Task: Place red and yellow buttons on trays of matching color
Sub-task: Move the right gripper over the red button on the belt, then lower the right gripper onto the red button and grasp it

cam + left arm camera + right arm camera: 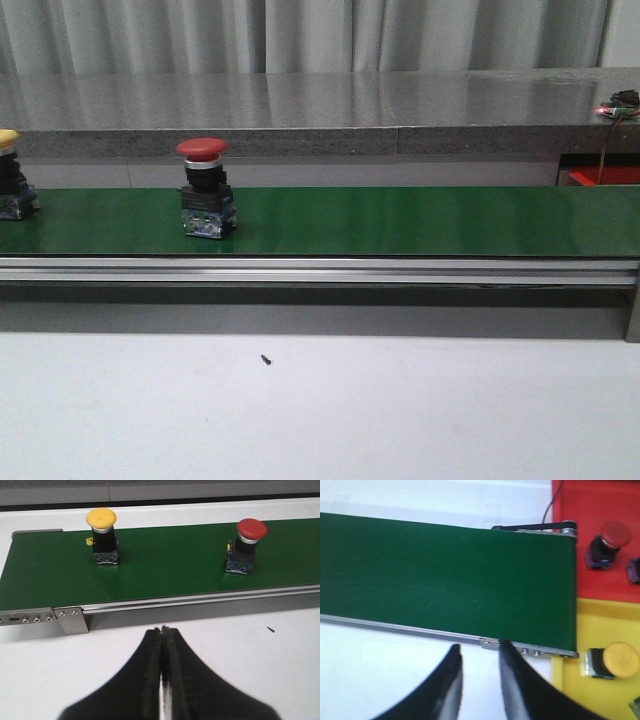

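While our left gripper hangs closed and empty over the white table, the upright red button lies ahead on the green belt, nearer to it than to our slightly parted, empty right gripper.

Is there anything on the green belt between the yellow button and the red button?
No. In the left wrist view, only bare green belt lies between the yellow button and the red button.

Three red buttons, three yellow buttons — plus one red tray, one yellow tray, one green belt.
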`<action>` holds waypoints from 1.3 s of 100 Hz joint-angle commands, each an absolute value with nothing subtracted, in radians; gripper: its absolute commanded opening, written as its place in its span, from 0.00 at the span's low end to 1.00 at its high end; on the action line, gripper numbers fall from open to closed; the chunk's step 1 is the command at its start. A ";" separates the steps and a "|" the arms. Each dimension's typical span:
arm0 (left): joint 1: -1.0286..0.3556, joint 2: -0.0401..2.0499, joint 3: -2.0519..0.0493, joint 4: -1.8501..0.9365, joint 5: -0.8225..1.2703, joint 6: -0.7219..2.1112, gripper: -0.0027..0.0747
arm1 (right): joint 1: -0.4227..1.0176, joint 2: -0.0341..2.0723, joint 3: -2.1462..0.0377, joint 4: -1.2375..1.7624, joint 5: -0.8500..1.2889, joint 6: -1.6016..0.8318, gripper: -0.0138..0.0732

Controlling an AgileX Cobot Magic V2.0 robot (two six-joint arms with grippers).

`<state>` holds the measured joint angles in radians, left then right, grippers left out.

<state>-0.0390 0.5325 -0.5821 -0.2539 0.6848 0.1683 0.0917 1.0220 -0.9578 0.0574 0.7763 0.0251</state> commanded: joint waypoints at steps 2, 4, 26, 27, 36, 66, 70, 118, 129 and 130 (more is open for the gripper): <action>-0.046 0.535 -0.607 -0.268 0.621 0.169 0.01 | 0.137 1.097 -1.060 0.075 0.756 0.018 0.71; -0.046 0.535 -0.607 -0.268 0.621 0.169 0.01 | 0.148 1.115 -1.077 0.075 0.764 0.018 0.76; -0.046 0.535 -0.607 -0.268 0.621 0.169 0.01 | 0.270 1.312 -1.300 0.075 0.887 0.000 0.86; -0.046 0.535 -0.607 -0.268 0.621 0.169 0.01 | 0.274 1.324 -1.316 0.075 0.890 0.000 0.86; -0.046 0.535 -0.607 -0.268 0.621 0.169 0.01 | 0.326 1.402 -1.413 0.075 0.926 0.000 0.86; -0.046 0.535 -0.607 -0.268 0.621 0.169 0.01 | 0.476 1.645 -1.720 0.089 1.072 -0.198 0.86; -0.046 0.535 -0.607 -0.268 0.621 0.169 0.01 | 0.485 1.672 -1.756 0.103 1.095 -0.226 0.86; -0.046 0.535 -0.607 -0.268 0.621 0.169 0.01 | 0.524 1.874 -1.896 0.232 1.098 -0.448 0.86; -0.046 0.535 -0.607 -0.268 0.621 0.169 0.01 | 0.524 1.902 -1.896 0.231 1.081 -0.453 0.86; -0.046 0.535 -0.607 -0.268 0.621 0.169 0.01 | 0.524 1.906 -1.896 0.231 1.081 -0.453 0.86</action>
